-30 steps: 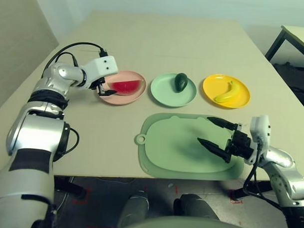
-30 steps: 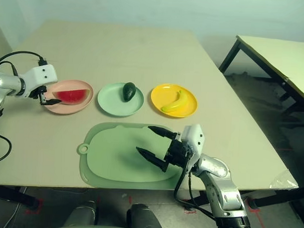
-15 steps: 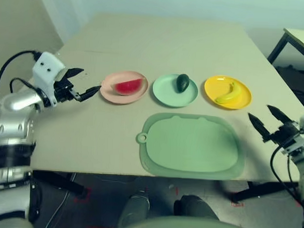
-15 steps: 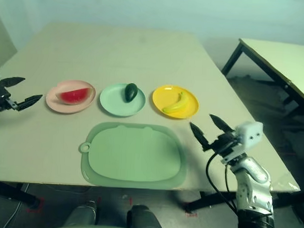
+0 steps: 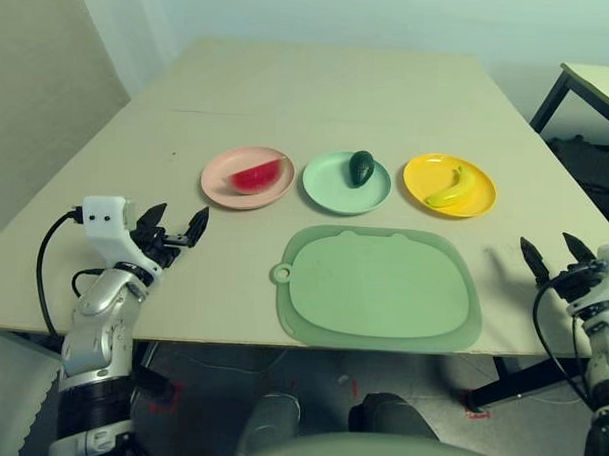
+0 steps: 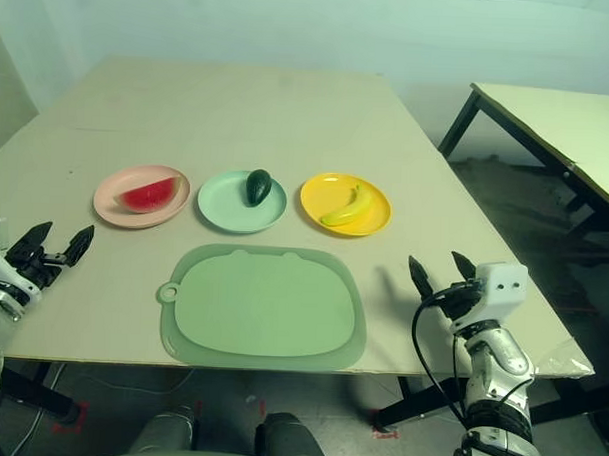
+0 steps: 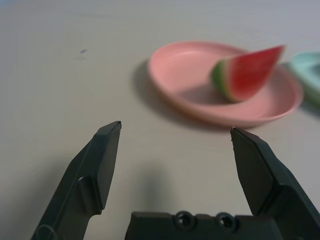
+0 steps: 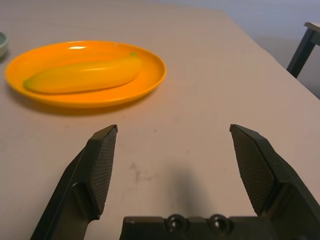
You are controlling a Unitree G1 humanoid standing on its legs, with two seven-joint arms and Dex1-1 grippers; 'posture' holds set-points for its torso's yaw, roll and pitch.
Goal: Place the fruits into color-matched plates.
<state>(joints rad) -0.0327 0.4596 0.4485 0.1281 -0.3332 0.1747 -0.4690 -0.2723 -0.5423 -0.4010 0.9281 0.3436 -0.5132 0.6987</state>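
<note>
Now the left gripper (image 5: pixel 174 229) sits wide open and empty near the table edge. The watermelon (image 5: pixel 256 173) lies in the pink plate (image 5: pixel 221 185), the avocado (image 5: pixel 361 166) in the green plate (image 5: pixel 326 184), the banana (image 5: pixel 450 187) in the yellow plate (image 5: pixel 422 172). The right gripper (image 6: pixel 440 271) is open and empty too. Any swing forward could bump a plate and roll a fruit out.
</note>
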